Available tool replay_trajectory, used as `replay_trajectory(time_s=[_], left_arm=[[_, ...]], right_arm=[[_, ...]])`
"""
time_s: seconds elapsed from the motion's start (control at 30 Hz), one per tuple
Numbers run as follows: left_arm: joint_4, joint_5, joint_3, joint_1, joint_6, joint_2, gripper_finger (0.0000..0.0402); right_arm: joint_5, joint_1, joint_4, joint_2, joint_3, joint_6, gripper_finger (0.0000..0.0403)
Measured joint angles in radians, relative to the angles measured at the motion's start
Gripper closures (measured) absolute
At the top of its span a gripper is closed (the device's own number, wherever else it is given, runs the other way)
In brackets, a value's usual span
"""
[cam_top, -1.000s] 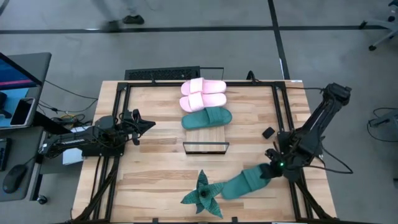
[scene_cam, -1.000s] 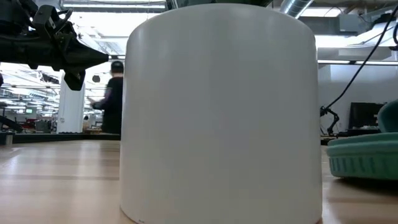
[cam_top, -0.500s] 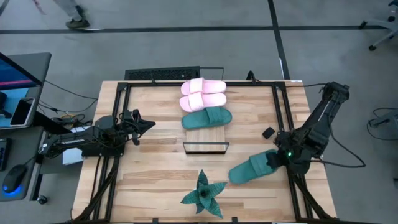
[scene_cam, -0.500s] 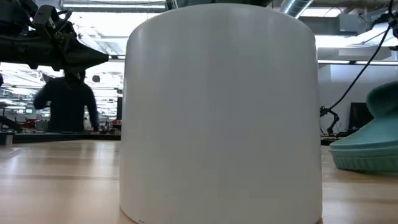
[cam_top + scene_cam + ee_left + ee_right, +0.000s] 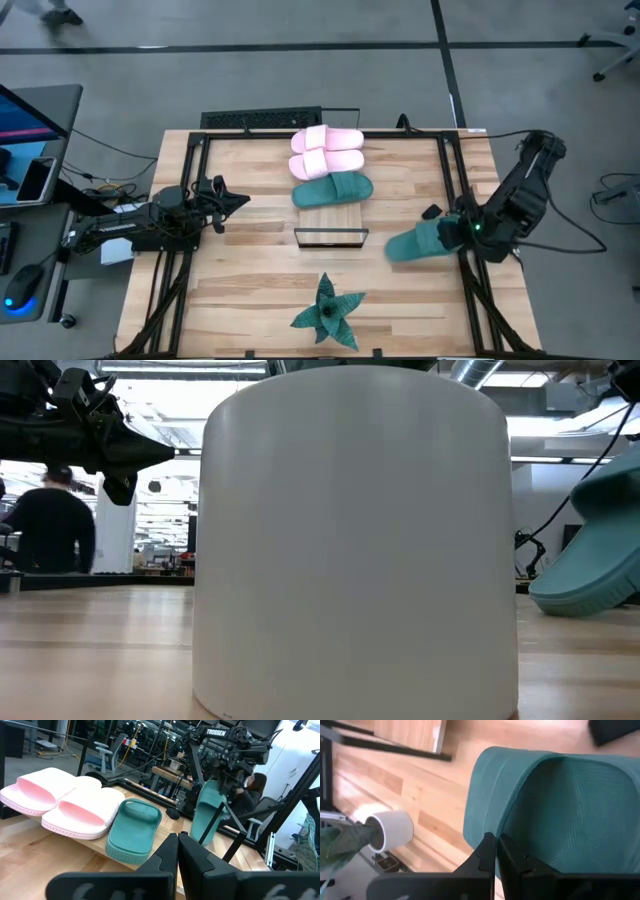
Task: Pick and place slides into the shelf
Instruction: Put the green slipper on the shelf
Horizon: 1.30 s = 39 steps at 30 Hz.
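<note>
The shelf [image 5: 330, 222] lies mid-table with two pink slides [image 5: 325, 150] and one teal slide [image 5: 332, 190] resting sole-down on its far part; they also show in the left wrist view as pink slides [image 5: 65, 802] and teal slide [image 5: 134, 830]. My right gripper [image 5: 462, 230] is shut on the second teal slide [image 5: 420, 243] near the table's right edge. My left gripper [image 5: 235, 200] is shut and hovers over the table's left side, touching nothing. My right gripper pinches the teal slide's strap edge [image 5: 495, 831] between its two fingers. The slide [image 5: 207, 812] hangs tilted steeply below the gripper, its toe end up and its heel end [image 5: 570, 595] down by the tabletop; whether the heel touches the wood I cannot tell.
A spiky green plant [image 5: 328, 312] in a white pot [image 5: 355, 540] stands at the table's near edge and fills the low view. A small black object [image 5: 432, 213] lies close to the held slide. Black frame rails run along the table's sides. A person [image 5: 50, 530] stands beyond the table.
My right gripper has moved up and toward the table's far edge, keeping its hold. The teal slide, which lay flat reaching toward the plant, has been drawn away from it toward the right edge and tipped up steeply, toe end raised.
</note>
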Motion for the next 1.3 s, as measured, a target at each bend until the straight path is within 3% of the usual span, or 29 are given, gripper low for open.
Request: replay_trajectory(time_s=[0.3, 0.73, 1.07, 1.3], left_arm=[[0.000, 0.000, 0.000, 0.000, 0.000, 0.000, 0.0401], [0.000, 0.000, 0.000, 0.000, 0.000, 0.000, 0.0401], [0.000, 0.000, 0.000, 0.000, 0.000, 0.000, 0.0401], [0.000, 0.000, 0.000, 0.000, 0.000, 0.000, 0.0401]], right_arm=[[0.102, -0.036, -0.152, -0.023, 0.076, -0.013, 0.0403], [0.246, -0.129, -0.241, -0.100, 0.081, -0.071, 0.0403], [0.414, -0.204, -0.242, -0.182, 0.081, -0.150, 0.0403], [0.539, -0.193, -0.212, -0.232, 0.081, -0.154, 0.0403]])
